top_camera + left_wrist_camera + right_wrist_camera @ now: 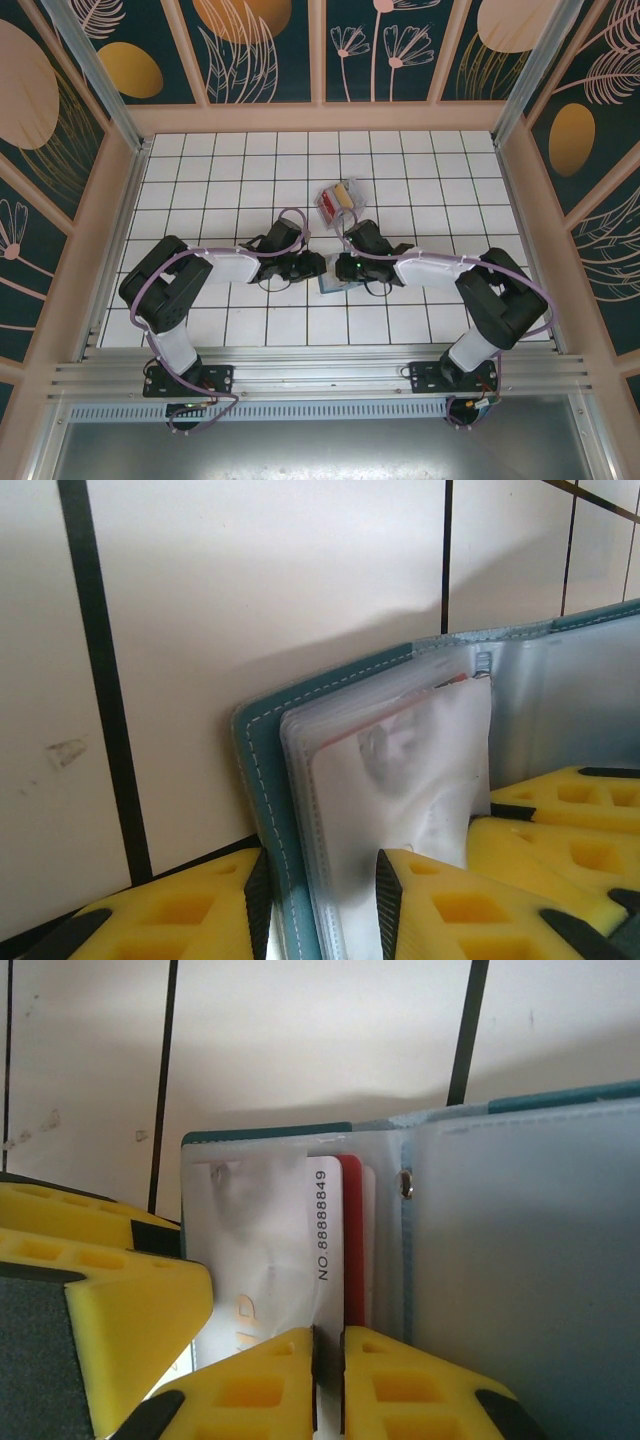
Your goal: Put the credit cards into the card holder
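left hand sits open around the card holder's edge — right hand pinches a pale card at its pocket

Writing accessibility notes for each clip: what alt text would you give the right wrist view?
The right hand pinches the credit cards, a white numbered one with a red one behind it, against the clear pocket pages of the open teal card holder. A white tiled table with dark grout lines lies beyond.
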Available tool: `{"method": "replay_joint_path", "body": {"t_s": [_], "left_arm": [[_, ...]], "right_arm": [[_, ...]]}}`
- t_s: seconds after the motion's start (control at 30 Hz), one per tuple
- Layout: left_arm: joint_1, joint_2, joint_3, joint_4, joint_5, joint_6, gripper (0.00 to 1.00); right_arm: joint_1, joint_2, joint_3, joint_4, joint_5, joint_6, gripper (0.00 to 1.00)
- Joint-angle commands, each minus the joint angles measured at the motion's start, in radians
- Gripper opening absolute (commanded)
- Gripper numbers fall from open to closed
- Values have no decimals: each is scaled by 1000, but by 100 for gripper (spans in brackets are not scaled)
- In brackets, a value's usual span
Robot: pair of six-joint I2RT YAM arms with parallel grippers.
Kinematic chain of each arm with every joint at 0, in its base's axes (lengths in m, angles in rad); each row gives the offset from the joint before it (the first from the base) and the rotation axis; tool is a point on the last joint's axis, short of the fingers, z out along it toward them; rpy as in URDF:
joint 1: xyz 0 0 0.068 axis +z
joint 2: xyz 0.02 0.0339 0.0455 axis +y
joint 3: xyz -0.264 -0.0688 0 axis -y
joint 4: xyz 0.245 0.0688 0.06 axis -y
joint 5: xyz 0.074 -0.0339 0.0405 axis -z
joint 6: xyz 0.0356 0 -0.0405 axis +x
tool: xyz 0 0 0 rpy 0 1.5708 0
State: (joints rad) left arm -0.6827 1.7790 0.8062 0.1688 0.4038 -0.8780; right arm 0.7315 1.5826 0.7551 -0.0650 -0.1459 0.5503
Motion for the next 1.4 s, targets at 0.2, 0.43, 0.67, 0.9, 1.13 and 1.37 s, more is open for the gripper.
{"method": "replay_joint_path", "body": {"t_s": [0.2,0.43,0.67,0.9,1.13,1.37], "left_arm": [[-8,-32,18,-39,-82,36,35],[-3,-99,118,-179,-169,99,35],[48,11,299,-279,-200,192,34],[58,115,327,-215,-123,199,32],[56,105,230,-156,-82,173,31],[19,6,61,-113,-92,130,29]], "right_arm": [[16,-55,117,-216,142,-57,25],[-15,-145,105,-265,123,-52,30],[-35,-260,-64,-227,9,10,26],[-39,-294,-232,-110,-47,103,24],[-104,-194,-248,-11,-31,99,23],[-162,-72,-157,-1,65,16,22]]}}
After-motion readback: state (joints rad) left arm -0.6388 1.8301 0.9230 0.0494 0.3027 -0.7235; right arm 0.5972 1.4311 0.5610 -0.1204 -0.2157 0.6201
